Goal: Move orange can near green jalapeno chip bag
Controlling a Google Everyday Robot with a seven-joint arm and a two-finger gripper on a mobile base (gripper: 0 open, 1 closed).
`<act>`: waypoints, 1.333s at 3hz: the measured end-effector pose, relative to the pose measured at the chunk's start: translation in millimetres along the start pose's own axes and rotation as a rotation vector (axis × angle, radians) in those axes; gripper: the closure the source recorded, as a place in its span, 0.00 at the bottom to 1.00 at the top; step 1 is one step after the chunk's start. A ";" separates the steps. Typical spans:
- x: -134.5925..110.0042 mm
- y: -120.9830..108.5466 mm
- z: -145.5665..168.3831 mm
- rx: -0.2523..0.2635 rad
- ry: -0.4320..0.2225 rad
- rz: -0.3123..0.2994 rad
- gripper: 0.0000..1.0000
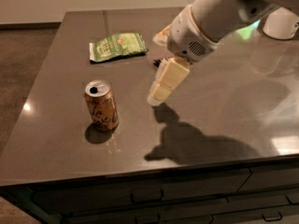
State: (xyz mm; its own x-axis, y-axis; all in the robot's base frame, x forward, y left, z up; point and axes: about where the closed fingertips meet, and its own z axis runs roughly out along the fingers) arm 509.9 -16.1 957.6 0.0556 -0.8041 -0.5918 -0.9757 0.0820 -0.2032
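The orange can (pixel 101 105) stands upright on the dark table (pixel 56 139), left of centre, its silver top and pull-tab hole showing. The green jalapeno chip bag (pixel 117 46) lies flat farther back, beyond the can. My gripper (pixel 158 96) hangs above the table to the right of the can, about a can's height away from it and touching nothing. It is empty. The white arm (pixel 219 13) reaches in from the upper right.
A small black ribbed packet (pixel 160 59) lies right of the chip bag, mostly hidden behind my gripper. A white round object (pixel 282 24) stands at the far right corner. The table's front edge (pixel 140 171) has drawers below it.
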 end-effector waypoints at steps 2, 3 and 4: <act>-43.7 29.7 59.7 -0.067 -0.081 -0.078 0.00; -59.2 43.5 81.0 -0.099 -0.098 -0.104 0.00; -72.6 55.0 97.2 -0.130 -0.114 -0.121 0.00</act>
State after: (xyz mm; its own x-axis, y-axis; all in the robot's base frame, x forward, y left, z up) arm 472.8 104.1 913.6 0.1900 -0.7312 -0.6552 -0.9793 -0.0936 -0.1795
